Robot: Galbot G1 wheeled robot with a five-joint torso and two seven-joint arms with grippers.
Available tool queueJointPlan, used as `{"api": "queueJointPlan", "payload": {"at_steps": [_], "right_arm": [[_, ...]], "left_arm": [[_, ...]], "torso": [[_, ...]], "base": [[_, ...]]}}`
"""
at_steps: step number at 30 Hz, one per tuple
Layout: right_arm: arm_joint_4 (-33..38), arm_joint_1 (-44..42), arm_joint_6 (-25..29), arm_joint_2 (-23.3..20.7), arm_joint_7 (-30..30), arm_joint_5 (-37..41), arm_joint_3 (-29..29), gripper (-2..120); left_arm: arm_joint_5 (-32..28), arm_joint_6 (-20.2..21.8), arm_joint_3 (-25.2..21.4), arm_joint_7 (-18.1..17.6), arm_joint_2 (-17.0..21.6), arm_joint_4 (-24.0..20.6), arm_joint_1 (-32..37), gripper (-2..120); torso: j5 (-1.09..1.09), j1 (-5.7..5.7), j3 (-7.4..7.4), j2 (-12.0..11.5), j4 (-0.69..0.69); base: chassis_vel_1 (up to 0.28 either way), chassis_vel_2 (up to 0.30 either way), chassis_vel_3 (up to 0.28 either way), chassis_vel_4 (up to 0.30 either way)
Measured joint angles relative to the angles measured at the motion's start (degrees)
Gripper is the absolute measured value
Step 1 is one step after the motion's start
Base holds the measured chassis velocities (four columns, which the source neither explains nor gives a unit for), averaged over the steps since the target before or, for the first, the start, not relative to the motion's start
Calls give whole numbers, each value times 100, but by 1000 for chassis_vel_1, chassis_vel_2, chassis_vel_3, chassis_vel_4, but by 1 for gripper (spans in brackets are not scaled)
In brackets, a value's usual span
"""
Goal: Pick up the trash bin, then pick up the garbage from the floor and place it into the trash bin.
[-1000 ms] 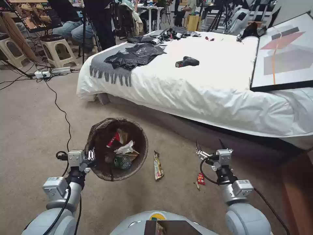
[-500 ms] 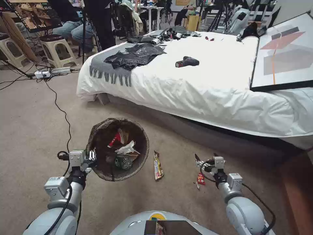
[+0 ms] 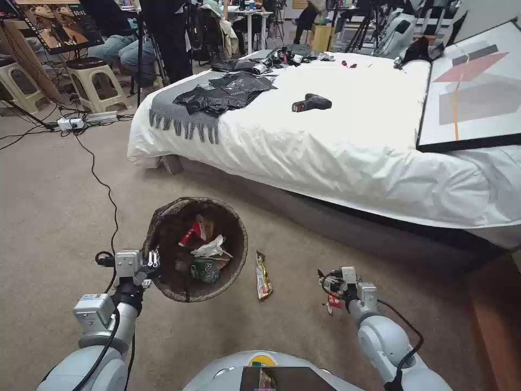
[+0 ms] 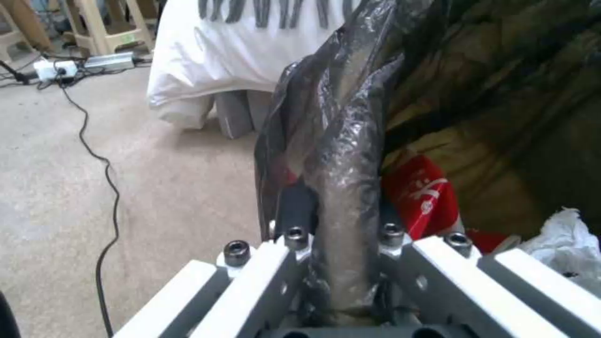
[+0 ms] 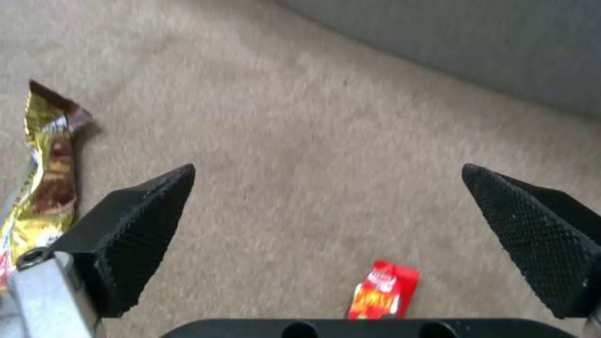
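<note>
- The small red wrapper [image 5: 383, 291] lies flat on the carpet [image 3: 54, 217], just in front of the right gripper [image 5: 326, 225], whose black fingertips [image 5: 144, 225] are spread wide, one on each side of it, holding nothing.
- A yellow snack wrapper [image 3: 263, 276] lies on the floor between the trash bin [image 3: 194, 248] and that gripper, apart from both.
- The left gripper [image 4: 341, 244] is pinched on the bin's bag-covered rim and holds it up at the robot's left; a red-and-white cup [image 3: 190, 232], white tissue [image 3: 209, 247] and green-labelled bottle [image 3: 205, 270] are already inside.
- Judged step: the bin is in hand and the right arm is reaching for the red wrapper.
- The next move seems to call for lowering until the tips meet the carpet around the thin wrapper, then closing; so flat a piece could slip.
- The bed [image 3: 336, 141] stands behind, with a power drill [image 3: 310, 102] on it.
</note>
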Motion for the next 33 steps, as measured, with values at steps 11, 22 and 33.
{"api": "queueJointPlan", "payload": {"at_steps": [11, 22, 33], "right_arm": [[-630, 310, -301, 113, 253, 350, -275, 100], [-1397, 684, -357, 190, 280, 572, -210, 100], [-1974, 972, -382, 256, 270, 741, -136, 100]], "left_arm": [[11, 17, 67, -15, 20, 0, -10, 3], [25, 20, 87, -23, 20, 0, 11, 3], [30, 20, 85, -22, 27, 0, 9, 3]], "torso": [[0, 0, 0, 0, 0], [0, 0, 0, 0, 0], [0, 0, 0, 0, 0]], "base": [[0, 0, 0, 0], [0, 0, 0, 0], [0, 0, 0, 0]]}}
